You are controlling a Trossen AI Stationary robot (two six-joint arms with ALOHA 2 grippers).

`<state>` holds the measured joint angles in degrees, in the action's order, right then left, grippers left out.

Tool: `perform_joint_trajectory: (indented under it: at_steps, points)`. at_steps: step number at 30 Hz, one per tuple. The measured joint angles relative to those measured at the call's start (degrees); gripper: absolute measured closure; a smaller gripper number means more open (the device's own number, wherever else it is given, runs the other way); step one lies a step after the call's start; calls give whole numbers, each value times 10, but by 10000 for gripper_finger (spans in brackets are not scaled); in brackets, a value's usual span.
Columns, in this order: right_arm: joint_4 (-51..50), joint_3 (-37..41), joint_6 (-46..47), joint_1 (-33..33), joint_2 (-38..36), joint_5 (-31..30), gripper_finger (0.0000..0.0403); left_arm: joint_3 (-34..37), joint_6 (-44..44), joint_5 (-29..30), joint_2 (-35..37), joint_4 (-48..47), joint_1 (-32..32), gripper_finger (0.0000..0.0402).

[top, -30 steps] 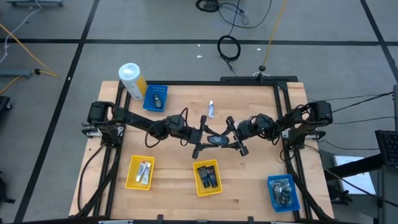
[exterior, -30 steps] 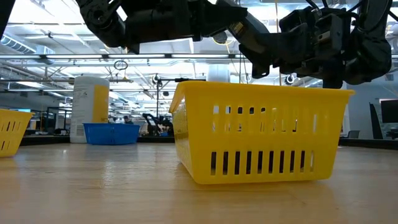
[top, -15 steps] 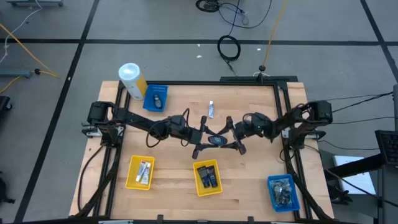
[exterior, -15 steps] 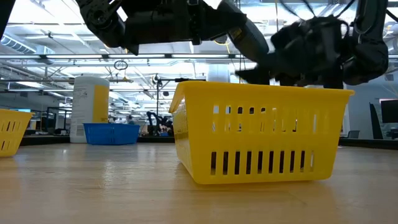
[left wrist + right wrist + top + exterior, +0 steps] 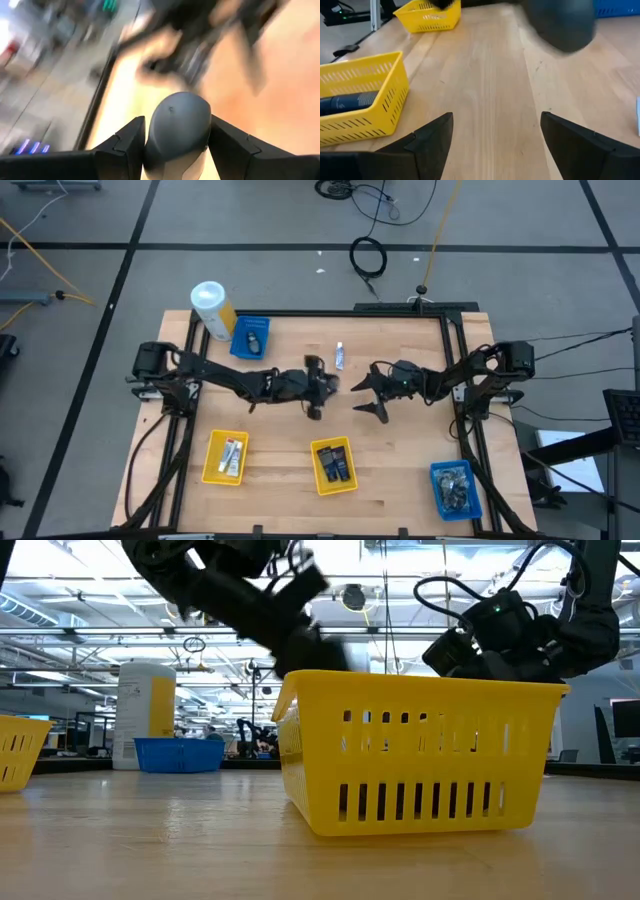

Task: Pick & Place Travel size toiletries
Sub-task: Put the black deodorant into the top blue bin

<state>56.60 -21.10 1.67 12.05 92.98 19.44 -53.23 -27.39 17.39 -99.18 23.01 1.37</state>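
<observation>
My left gripper point(image 5: 324, 384) point(image 5: 177, 125) is over the middle of the table and shut on a small dark grey, round-ended toiletry item point(image 5: 177, 131). The left wrist view is blurred. My right gripper point(image 5: 369, 394) point(image 5: 496, 117) hovers just to its right, open, with nothing between its fingers. A thin white tube point(image 5: 340, 357) lies flat on the wood toward the far edge. Two dark bottles lie in the near middle yellow tray point(image 5: 320, 470) point(image 5: 380, 115). White tubes lie in the left yellow tray point(image 5: 211, 462). My left gripper pinches the dark grey item between its two fingers, one on each side. The item's rounded end point(image 5: 175, 107) sticks out past the fingertips. In the low view the arm point(image 5: 265, 610) is above the height of the tray rim, so the item is clear of the table.
A blue tray point(image 5: 240, 345) with a grey bottle and a white-and-yellow canister point(image 5: 212, 308) stand at the far left. A blue tray of packets point(image 5: 440, 490) sits at the near right corner. The yellow tray point(image 5: 420, 755) fills the low view's foreground. Bare wood point(image 5: 490, 75) lies between the trays.
My left gripper has pulled away from the right gripper toward the table's left and far side, fast and blurred, carrying the dark item that sat between both grippers a second ago. My right gripper has drifted slightly toward the far edge.
</observation>
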Motion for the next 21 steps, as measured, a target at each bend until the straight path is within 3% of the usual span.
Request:
perform_joint_trajectory:
  at_steps: [4,9,12,17,21]
  points:
    - [0,0,0,0,0,0,118,0,87,118,40,-207,-2,221]
    - [2,0,-7,0,0,1,121,0,233,210,84,-469,-17,220]
    - [10,0,-10,0,0,1,120,0,294,260,108,-573,-39,220]
    - [32,0,-15,0,0,1,122,3,309,253,150,-619,-123,220]
    - [44,0,-15,0,0,1,120,14,266,175,160,-570,-227,220]
